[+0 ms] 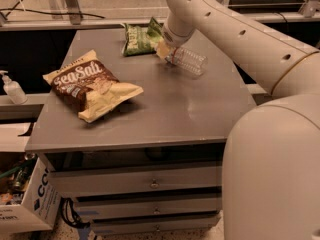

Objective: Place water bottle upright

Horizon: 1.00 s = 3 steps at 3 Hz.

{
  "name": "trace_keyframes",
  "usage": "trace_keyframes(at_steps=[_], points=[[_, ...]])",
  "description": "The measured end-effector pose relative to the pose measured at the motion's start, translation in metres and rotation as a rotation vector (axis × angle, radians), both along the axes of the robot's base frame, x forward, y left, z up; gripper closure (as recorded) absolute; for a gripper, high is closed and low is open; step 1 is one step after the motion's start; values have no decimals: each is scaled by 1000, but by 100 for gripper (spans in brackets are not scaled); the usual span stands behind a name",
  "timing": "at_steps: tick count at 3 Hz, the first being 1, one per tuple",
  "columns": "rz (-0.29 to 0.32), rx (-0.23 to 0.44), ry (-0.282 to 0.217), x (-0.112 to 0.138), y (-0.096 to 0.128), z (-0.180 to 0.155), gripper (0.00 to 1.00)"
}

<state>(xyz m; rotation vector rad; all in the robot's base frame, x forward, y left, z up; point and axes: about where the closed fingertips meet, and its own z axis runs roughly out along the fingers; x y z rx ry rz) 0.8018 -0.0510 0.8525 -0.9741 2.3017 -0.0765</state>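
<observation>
The small clear ribbed plastic water bottle (pixel 189 60) lies on its side on the grey metal cabinet top (pixel 175 109), upper centre of frame; my gripper (pixel 164 49) meets its left end, and I cannot tell whether it is clamped

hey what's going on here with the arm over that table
A white robot arm reaches over the grey cabinet top, its gripper right at one end of the small clear ribbed plastic water bottle. The bottle lies on its side, not yet upright. A brown sea-salt chip bag and a green chip bag lie on the same top.
</observation>
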Motion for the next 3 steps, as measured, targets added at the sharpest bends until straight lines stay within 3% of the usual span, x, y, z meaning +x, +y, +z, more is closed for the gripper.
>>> trace_keyframes(at_steps=[1,2,3], points=[[10,10,3,-1,1,2,88],[81,52,7,-7,11,7,100],[214,145,-5,-19,27,23,100]])
